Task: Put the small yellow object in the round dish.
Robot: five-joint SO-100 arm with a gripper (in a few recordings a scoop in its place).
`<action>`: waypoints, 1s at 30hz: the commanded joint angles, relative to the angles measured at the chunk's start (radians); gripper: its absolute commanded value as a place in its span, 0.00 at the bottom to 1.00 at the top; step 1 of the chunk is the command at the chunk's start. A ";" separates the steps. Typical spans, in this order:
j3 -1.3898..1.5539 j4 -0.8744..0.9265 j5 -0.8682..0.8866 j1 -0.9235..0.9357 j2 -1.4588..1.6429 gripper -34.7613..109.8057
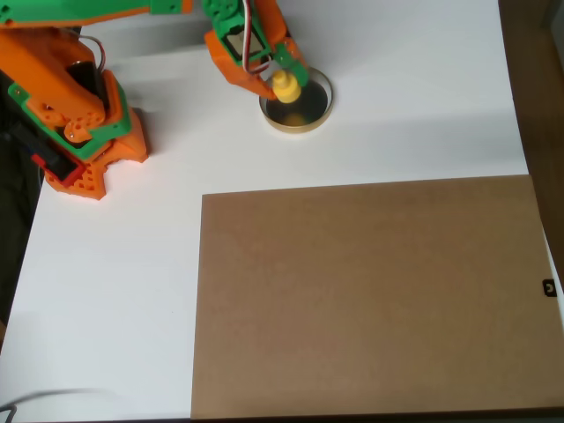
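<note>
Overhead view: the orange-and-green pincer [280, 77] hangs over the round dish [319, 116] at the top of the white worktop [115, 291], closed on the small yellow object [285, 85]; the piece sits above the dish's dark inside, so I judge this the release step; next, open the fingers, then lift clear without nudging the rim.
</note>
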 commanded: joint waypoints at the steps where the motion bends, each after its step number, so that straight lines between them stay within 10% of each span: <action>1: 0.006 -0.026 -0.006 0.002 0.026 0.24; 30: 0.026 -0.011 0.012 -0.078 0.023 0.33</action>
